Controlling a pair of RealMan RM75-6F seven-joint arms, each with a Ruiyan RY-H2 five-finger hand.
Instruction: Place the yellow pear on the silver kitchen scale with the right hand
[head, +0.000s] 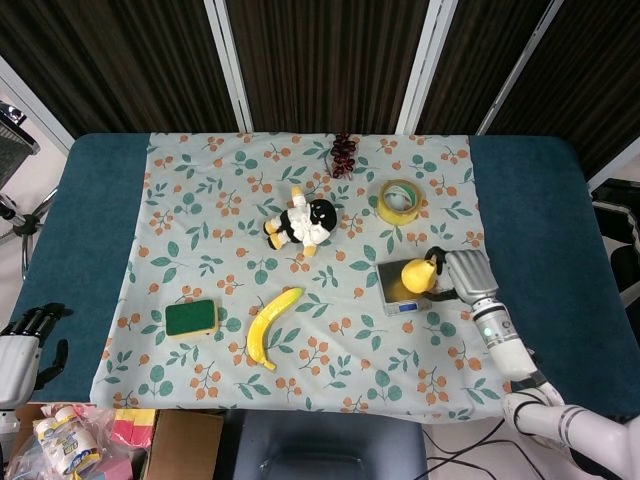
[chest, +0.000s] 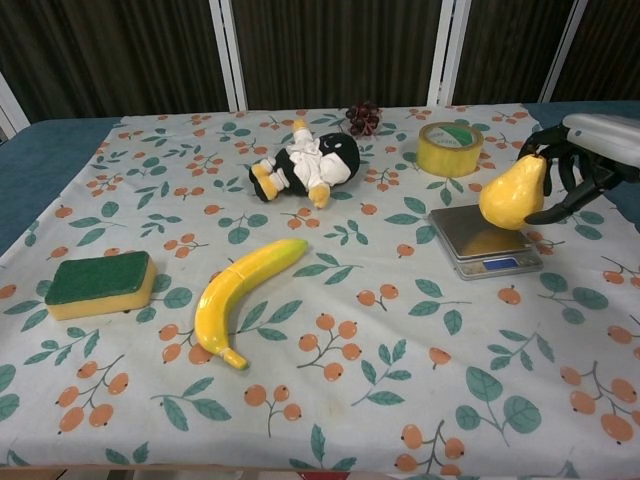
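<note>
While my right hand grasped the yellow pear just above the silver kitchen scale, my released left hand sat at the table's edge.

Tape roll near scale, seemingly apart.

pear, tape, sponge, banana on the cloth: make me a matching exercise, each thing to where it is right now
Things:
1. pear
2. tape
3. sponge
4. banana

Places:
A. lying on the cloth between the sponge and the scale
B. near the cloth's left edge, in front of the penguin toy
C. held by the right hand just over the scale
D. on the cloth behind the scale, toward the curtain

Pairs: 1-C, 2-D, 3-B, 4-A
</note>
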